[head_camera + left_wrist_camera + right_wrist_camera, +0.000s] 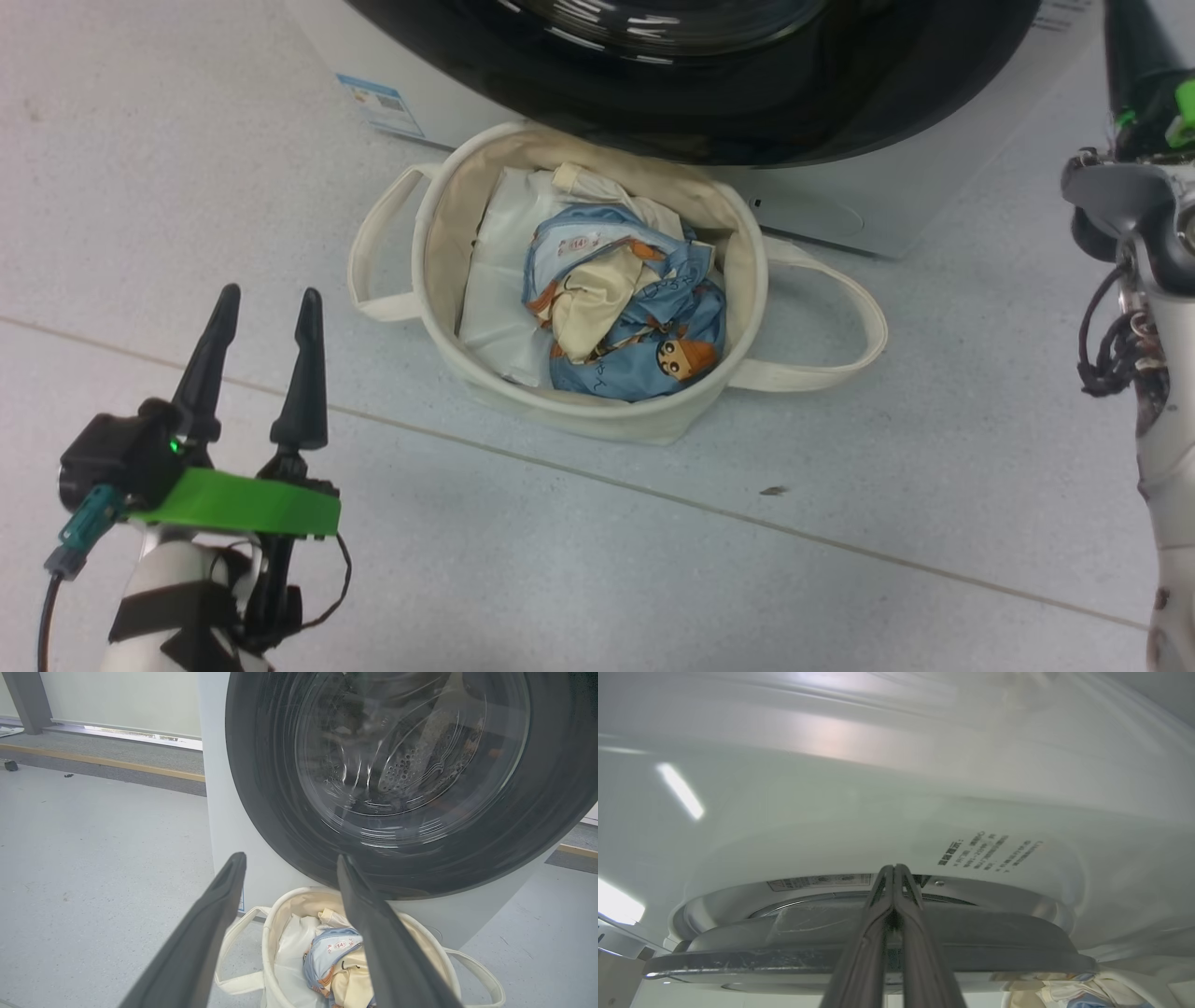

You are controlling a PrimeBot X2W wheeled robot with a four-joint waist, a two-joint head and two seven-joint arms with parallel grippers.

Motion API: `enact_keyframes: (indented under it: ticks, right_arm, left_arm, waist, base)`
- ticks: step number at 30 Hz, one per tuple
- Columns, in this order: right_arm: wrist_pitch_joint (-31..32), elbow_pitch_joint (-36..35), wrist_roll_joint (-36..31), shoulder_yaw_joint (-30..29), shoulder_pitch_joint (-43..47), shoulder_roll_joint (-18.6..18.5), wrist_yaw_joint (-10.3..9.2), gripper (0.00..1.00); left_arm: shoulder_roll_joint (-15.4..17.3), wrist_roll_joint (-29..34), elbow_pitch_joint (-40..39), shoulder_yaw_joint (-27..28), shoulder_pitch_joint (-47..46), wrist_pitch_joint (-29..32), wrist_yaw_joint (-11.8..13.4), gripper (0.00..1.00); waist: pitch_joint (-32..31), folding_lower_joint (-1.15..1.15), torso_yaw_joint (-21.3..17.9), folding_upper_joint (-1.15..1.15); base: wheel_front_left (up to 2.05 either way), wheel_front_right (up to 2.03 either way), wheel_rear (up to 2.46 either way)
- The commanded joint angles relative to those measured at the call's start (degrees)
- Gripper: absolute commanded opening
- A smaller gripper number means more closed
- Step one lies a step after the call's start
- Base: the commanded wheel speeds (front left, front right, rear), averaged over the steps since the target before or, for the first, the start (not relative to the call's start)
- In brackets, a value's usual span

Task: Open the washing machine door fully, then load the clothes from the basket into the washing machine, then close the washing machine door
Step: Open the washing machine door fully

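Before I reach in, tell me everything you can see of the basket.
The basket is a round, soft cream canvas tub, upright on the pale floor just before the washing machine, below its door. Two long loop handles droop sideways onto the floor. Inside lie the bear-print clothes and a white bundle. The open left gripper stands apart from it.

The washing machine door (pixel 840 93) is cropped above.

On the clothes (pixel 327 963), a tag (pixel 339 945) seems to read "14". I can't read the washer (pixel 878 788) print (pixel 990 851) or its sticker (pixel 381 105).
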Motion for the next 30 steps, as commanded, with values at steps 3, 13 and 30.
enact_keyframes:
  ticks: [3, 13, 30]
  right_arm:
    - [3.1, -0.2, 1.8, 1.3, -3.1, 0.5, 0.02, 0.0]
    - [10.4, 2.9, 4.7, 3.2, -6.5, 1.9, 0.02, 0.0]
    - [20.5, 3.6, 6.5, 5.8, -1.5, 2.5, 0.02, 0.0]
  left_arm:
    - [2.0, 0.4, -1.4, 1.2, -1.7, -0.7, -0.3, 1.0]
    - [2.1, 0.3, -0.7, 1.1, -2.2, -0.7, -0.3, 1.0]
    - [2.8, 0.1, 1.7, 1.9, 0.3, -0.7, -0.3, 1.0]
  waist:
    - [0.4, 0.0, 0.3, 0.0]
    - [0.2, 0.0, 0.3, 0.0]
    - [-6.2, 0.0, -2.5, 0.0]
  base:
    - [0.0, 0.0, 0.0]
    - [0.0, 0.0, 0.0]
    - [0.0, 0.0, 0.0]
